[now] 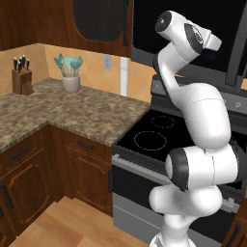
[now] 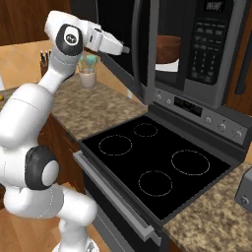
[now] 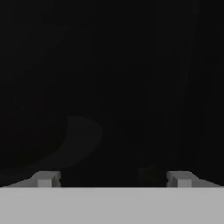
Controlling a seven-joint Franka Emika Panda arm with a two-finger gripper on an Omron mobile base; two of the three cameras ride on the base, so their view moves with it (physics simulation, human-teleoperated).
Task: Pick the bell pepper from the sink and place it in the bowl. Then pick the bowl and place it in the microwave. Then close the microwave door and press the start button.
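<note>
No legible text; tiny unreadable marks on the microwave (image 2: 197,44) display and keypad.

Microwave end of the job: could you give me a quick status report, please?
Gripper open, empty, up against the microwave door. Bowl sits inside the microwave. Door stands ajar, not yet closed. Nothing seen in the door's way.

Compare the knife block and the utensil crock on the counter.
The knife block is brown, boxy wood holding dark-handled knives; the crock is white, round and holds teal utensils. The block stands nearer the corner, the crock closer to the stove. Both sit upright against the backsplash.
</note>
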